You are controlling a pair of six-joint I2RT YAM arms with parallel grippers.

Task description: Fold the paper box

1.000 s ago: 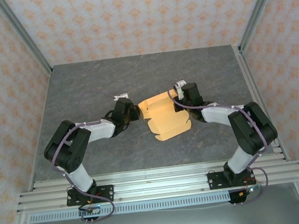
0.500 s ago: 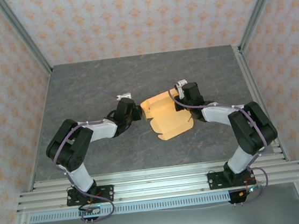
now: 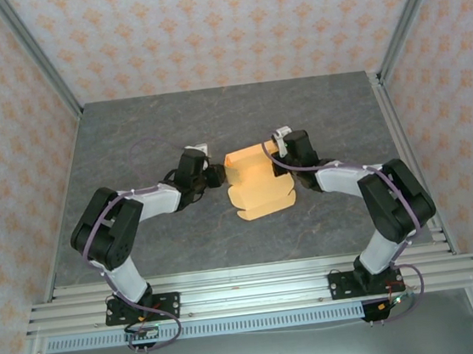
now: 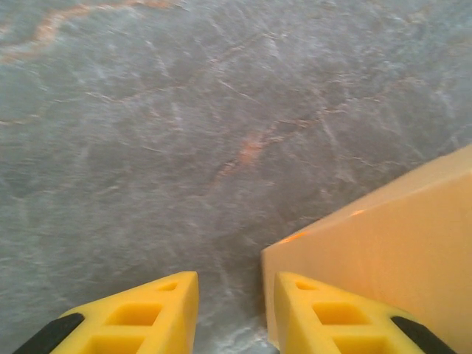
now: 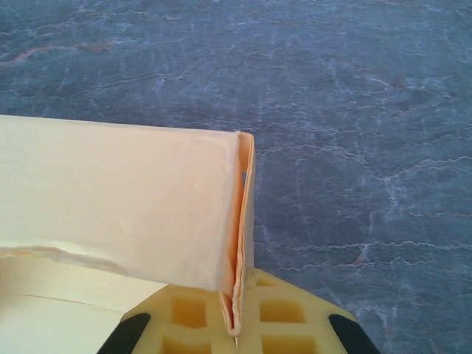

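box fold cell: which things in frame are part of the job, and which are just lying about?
Job:
- paper box, partly folded
- right gripper, shut on one box wall
- left gripper, open beside a box corner

Not part of it:
- table
- aluminium rails
- patterned walls

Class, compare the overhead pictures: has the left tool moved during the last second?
Yes. The left tool has edged right, away from the table's left edge and toward the paper box.

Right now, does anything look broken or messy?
No, nothing stands out. The paper box is just half folded, not torn. The right hand pinches one raised wall, and the left hand sits open beside a corner.
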